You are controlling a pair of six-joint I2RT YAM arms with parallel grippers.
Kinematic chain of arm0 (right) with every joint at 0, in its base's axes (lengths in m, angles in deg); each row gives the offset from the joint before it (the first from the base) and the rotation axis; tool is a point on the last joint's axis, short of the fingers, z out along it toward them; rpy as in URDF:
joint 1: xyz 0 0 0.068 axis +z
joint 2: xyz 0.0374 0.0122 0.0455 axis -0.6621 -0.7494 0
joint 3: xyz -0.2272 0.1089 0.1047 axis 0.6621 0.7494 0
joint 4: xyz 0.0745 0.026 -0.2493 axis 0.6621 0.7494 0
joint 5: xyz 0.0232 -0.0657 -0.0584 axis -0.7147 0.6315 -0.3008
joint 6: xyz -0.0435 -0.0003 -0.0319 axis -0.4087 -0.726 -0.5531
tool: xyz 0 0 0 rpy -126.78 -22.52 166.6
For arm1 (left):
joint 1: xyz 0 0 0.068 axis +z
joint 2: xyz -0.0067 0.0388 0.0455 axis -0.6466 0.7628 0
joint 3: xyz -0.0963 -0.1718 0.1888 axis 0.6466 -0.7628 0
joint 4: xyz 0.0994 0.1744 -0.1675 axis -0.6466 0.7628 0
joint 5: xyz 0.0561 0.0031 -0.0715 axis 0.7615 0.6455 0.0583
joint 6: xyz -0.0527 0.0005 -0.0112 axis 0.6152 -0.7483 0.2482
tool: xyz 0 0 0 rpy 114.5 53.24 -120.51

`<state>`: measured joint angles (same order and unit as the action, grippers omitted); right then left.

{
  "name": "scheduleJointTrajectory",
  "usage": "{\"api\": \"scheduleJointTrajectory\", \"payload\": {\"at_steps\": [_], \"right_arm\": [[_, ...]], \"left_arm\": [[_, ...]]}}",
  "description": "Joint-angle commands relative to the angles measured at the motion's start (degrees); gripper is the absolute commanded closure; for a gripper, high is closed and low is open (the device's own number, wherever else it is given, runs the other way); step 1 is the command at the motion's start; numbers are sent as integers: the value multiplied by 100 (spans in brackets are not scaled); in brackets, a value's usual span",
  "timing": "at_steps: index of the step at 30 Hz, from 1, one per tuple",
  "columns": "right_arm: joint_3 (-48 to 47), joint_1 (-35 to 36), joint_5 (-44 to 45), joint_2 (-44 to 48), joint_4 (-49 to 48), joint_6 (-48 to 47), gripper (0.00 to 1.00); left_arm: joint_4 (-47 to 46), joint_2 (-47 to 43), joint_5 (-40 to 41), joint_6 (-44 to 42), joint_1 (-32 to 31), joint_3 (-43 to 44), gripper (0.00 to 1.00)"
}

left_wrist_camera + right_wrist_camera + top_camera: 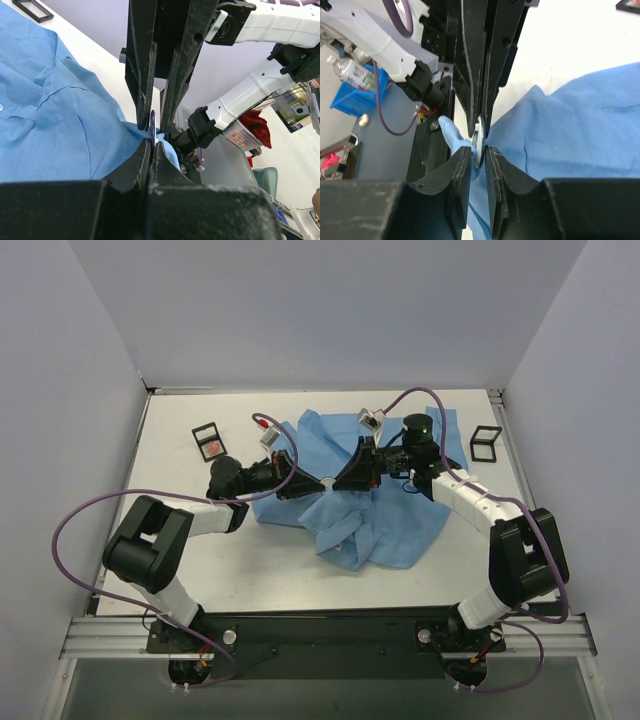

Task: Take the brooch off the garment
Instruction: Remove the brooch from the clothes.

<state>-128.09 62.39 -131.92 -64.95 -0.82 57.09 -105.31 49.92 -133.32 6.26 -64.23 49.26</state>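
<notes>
Right pincer [479, 151]: slightly open around brooch [479, 132], which stands edge-on at mid-shirt [570, 125]. Left pincer [152, 149]: closed on cloth just behind it. Brooch: small, stiff, probably light and slippery. Shirt: soft, likely to drag.

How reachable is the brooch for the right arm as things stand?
Likely yes: the right gripper seems slightly open around the brooch, seen edge-on between its jaws, while the left gripper pinches the garment right beside it. Nothing blocks the way.
</notes>
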Motion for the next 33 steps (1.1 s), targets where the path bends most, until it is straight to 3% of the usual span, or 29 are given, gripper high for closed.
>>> {"api": "scheduleJointTrajectory", "payload": {"at_steps": [1,4,11,14,16,17,21,29,31,33], "right_arm": [[193,-115,-358,-89,-2441,1638,80],[272,-133,-429,-221,-3190,2157,85],[351,-115,-543,-283,-2983,1896,86],[299,-98,-517,-213,-2448,1389,86],[203,-63,-447,-117,-1570,896,86],[80,-36,-403,-81,-1175,223,86],[-439,52,-218,7,1514,-1618,89],[-484,122,-157,33,1649,-1664,100],[-632,140,-78,42,1982,-2093,100],[-834,175,107,34,2833,-2480,100]], "left_arm": [[-2123,-197,23,80,-5,55,100],[-2123,-197,32,89,-5,64,100],[-2123,-232,58,80,13,64,100],[-2123,-258,67,80,21,64,100],[-2123,-258,76,80,39,64,100],[-2123,-258,67,72,48,72,100],[-2123,-267,58,80,57,64,100],[-2123,-276,50,98,74,73,100],[-2123,-284,15,124,100,108,90],[-2132,-302,-3,194,188,143,67]]}}
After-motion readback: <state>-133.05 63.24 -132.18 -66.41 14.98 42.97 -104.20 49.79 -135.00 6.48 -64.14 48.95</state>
